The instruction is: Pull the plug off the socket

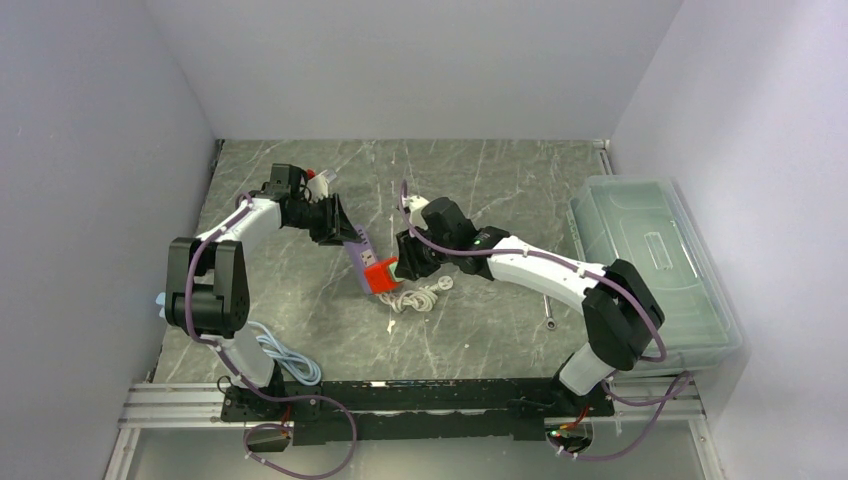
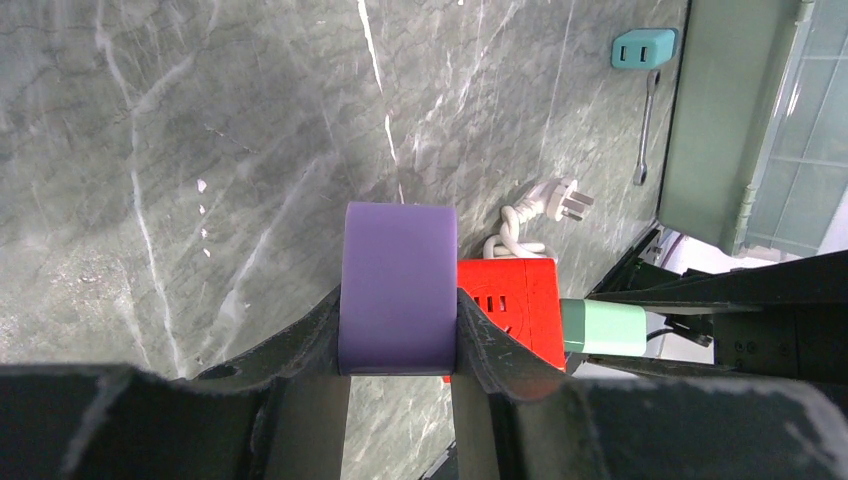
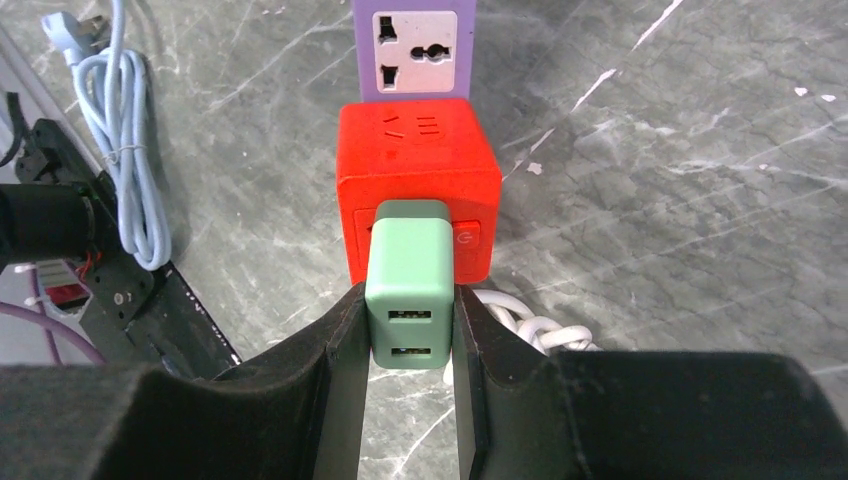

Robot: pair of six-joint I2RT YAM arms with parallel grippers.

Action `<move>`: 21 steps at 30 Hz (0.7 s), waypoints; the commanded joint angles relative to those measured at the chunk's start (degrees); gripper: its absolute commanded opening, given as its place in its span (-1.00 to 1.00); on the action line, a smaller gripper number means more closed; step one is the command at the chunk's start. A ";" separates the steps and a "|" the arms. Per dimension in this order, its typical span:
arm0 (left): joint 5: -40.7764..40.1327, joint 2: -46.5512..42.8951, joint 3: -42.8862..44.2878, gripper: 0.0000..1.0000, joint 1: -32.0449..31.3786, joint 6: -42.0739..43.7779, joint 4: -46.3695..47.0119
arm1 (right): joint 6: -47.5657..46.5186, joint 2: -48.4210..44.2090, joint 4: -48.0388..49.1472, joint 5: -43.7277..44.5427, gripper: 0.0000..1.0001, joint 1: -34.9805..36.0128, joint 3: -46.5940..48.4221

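Observation:
A red cube socket (image 1: 380,275) is held up above mid-table with its white cord (image 1: 420,297) coiled beside it. A purple adapter (image 2: 398,285) is joined to one face of the cube (image 2: 510,300), and my left gripper (image 2: 398,330) is shut on the adapter. A mint-green USB plug (image 3: 409,285) sits flush against the opposite face of the cube (image 3: 418,165). My right gripper (image 3: 409,330) is shut on the plug's two sides. The purple adapter (image 3: 415,45) shows behind the cube. In the top view the left gripper (image 1: 345,238) and right gripper (image 1: 405,262) flank the cube.
A clear lidded plastic bin (image 1: 655,265) stands at the right edge. A small wrench (image 1: 548,312) lies near it. A light-blue coiled cable (image 1: 285,355) lies by the left arm's base. A second teal charger (image 2: 642,47) lies by the bin.

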 commanded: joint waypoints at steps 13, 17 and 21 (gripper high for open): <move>2.80 -4.02 1.23 -1.00 -0.77 -1.69 1.08 | -0.66 -1.59 -4.00 8.05 -1.00 3.38 4.95; 4.29 -4.49 0.88 -1.00 -0.85 -1.67 2.24 | -2.36 -2.98 -0.83 1.28 -1.00 3.29 2.96; 4.86 -4.89 0.86 -1.00 -1.32 -0.84 2.43 | -4.00 -2.95 0.29 -4.10 -1.00 3.21 2.24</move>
